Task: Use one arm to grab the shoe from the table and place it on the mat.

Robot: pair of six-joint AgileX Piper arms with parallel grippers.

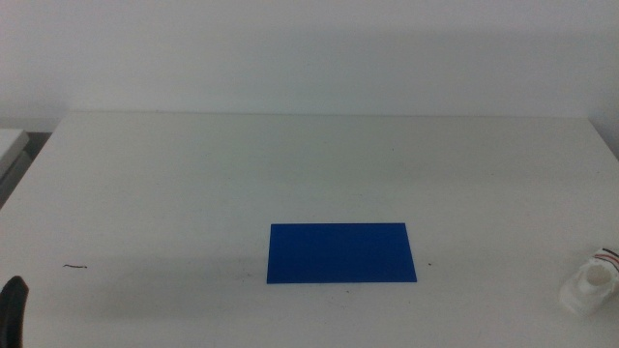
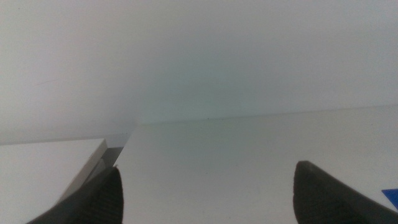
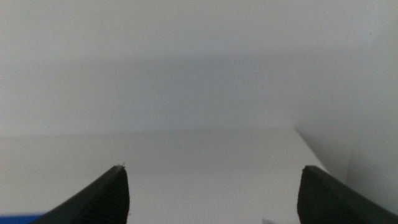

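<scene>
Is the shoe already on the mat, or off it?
Off. The shoe lies on the table near its right edge, apart from the bare blue mat.

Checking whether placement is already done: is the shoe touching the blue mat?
Apart. The middle view shows the shoe at the table's right edge, with bare white tabletop between it and the mat.
</scene>
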